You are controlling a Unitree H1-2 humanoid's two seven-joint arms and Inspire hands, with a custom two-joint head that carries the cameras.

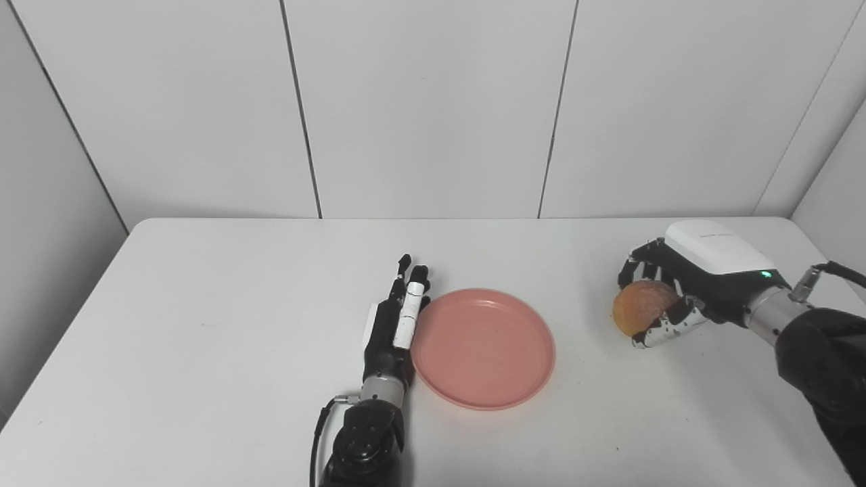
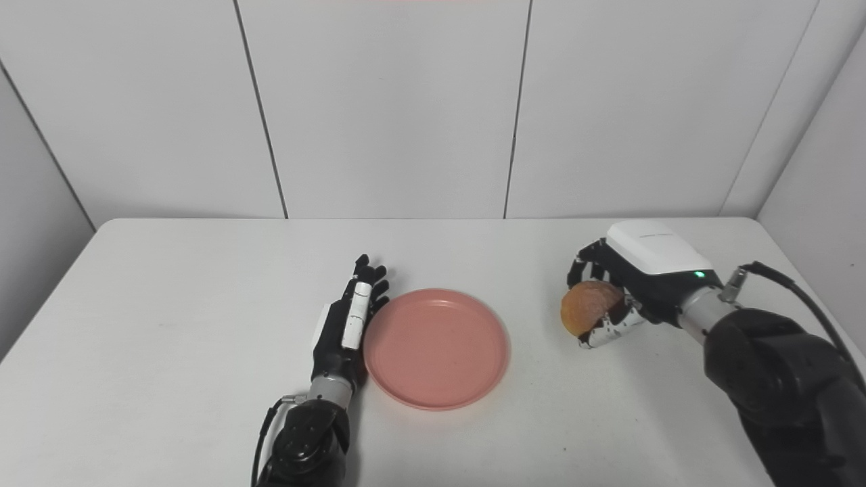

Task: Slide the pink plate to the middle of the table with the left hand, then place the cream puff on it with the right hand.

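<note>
Pink plate (image 1: 483,348) lies mid-table, its left rim against the flat, straight-fingered left hand (image 1: 396,325), while the right hand (image 1: 680,291), well right, clasps the cream puff (image 1: 639,306).

Plate (image 1: 484,348) mid-table (image 1: 203,325); left hand (image 1: 396,325) touching its left rim; cream puff (image 1: 639,306) right.

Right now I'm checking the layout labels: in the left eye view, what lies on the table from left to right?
left hand → pink plate → cream puff → right hand, which is closed around the puff.
</note>
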